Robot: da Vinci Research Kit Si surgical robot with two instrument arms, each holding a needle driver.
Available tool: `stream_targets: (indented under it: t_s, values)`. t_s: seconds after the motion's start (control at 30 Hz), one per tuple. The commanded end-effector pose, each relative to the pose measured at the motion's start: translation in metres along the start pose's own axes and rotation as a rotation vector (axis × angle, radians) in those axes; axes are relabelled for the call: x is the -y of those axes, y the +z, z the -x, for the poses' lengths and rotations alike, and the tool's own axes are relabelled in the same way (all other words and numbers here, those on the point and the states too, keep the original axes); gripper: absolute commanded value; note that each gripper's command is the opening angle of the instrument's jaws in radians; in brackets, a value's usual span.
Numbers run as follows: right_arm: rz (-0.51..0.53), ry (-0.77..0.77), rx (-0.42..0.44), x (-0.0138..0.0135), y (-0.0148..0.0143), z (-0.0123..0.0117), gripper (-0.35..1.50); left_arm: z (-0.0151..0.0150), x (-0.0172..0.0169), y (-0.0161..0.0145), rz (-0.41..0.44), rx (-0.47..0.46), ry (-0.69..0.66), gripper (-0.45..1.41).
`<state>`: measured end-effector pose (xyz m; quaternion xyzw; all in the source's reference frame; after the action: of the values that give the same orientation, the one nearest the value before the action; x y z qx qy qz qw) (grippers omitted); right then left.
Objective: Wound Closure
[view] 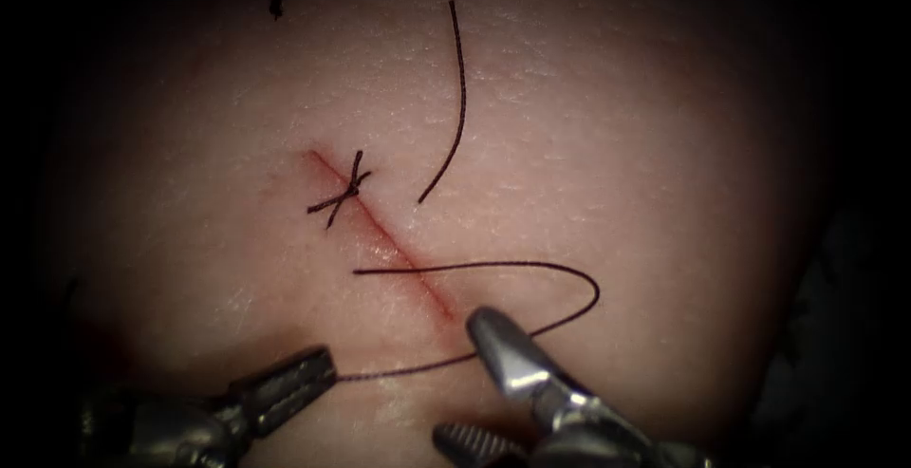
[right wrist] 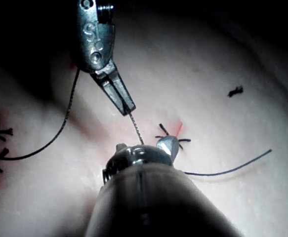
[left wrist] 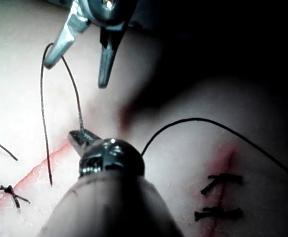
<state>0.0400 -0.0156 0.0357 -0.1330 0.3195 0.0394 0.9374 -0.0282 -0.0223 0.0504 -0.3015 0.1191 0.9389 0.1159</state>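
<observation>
Dark thread (view: 531,269) crosses the cut (view: 399,250) at frame centre and loops lower right round the right pincer (view: 474,383), splayed wide and empty, to the left pincer (view: 318,373), clamped on it lower left, likely for knotting; needle unseen.

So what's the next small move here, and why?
Probably the right tool grasps the thread on the stretch running from the left tool: its jaws stand open and empty, while the left tool is shut on the thread and one knot is tied.
</observation>
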Motion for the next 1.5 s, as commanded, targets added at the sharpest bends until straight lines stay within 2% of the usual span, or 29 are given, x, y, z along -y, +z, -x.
stream_targets:
  t_s: [0.03,0.17,0.33,0.57,0.6,0.63,0.67,0.7,0.97,1.0,1.03,1.07,1.1,1.13,1.23,1.43,1.5]
  values:
    - [-0.003,-0.011,-0.004,0.0009,0.0016,-0.0003,1.36,0.0003,-0.0008,0.0005,0.003,0.001,-0.002,-0.45]
    - [-0.002,-0.028,0.003,0.0012,0.0025,0.0002,1.31,0.0004,-0.0008,0.0004,0.004,0.0,-0.001,-0.45]
    - [-0.004,-0.068,-0.009,0.0012,0.0031,0.0002,0.99,0.0003,-0.0008,0.0004,0.004,0.0,-0.002,-0.45]
    - [-0.014,-0.105,0.0,0.0012,0.0042,-0.0008,0.93,0.0001,-0.0006,0.0002,0.007,-0.002,-0.004,-0.45]
    - [-0.014,-0.111,-0.002,0.0013,0.0043,-0.0008,0.84,0.0001,-0.0006,0.0002,0.008,-0.002,-0.005,-0.45]
    - [-0.017,-0.118,-0.005,0.0013,0.0043,-0.0008,0.54,0.0001,-0.0006,0.0002,0.008,-0.003,-0.005,-0.45]
    - [-0.018,-0.119,-0.01,0.0014,0.0042,-0.0008,0.04,0.0001,-0.0006,0.0002,0.008,-0.003,-0.005,-0.45]
    - [-0.02,-0.132,-0.018,0.0015,0.004,-0.0007,-0.35,0.0001,-0.0006,0.0002,0.009,-0.003,0.001,-0.45]
    - [-0.047,-0.157,-0.03,0.0012,0.0032,0.0002,-0.35,0.0001,-0.0005,0.0001,0.019,-0.025,0.001,-0.45]
    - [-0.052,-0.157,-0.032,0.0011,0.0031,0.0004,-0.35,0.0001,-0.0005,0.0001,0.022,-0.023,0.001,-0.18]
    - [-0.049,-0.157,-0.03,0.0009,0.0031,0.0007,-0.35,0.0001,-0.0004,0.0001,0.014,-0.027,0.0,0.22]
    - [-0.043,-0.156,-0.025,0.0007,0.003,0.0009,-0.35,0.0001,-0.0004,0.0001,0.006,-0.031,-0.019,0.49]
    - [-0.038,-0.155,-0.024,0.0005,0.003,0.0012,-0.35,0.0002,-0.0004,0.0001,-0.002,-0.036,-0.038,0.62]
    - [-0.033,-0.154,-0.022,0.0002,0.0029,0.0015,-0.35,0.0002,-0.0004,0.0,-0.019,-0.042,-0.052,0.84]
    - [-0.008,-0.155,-0.024,-0.0004,0.0027,0.0023,-0.35,0.0006,-0.0006,-0.0002,-0.051,-0.014,-0.053,1.08]
    - [0.014,-0.139,-0.034,-0.0013,0.0016,0.0034,-0.35,0.0029,-0.0004,-0.001,-0.064,0.041,-0.05,1.11]
    - [0.016,-0.139,-0.033,-0.0014,0.0015,0.0035,-0.35,0.0035,-0.0003,-0.0011,-0.064,0.041,-0.046,1.06]
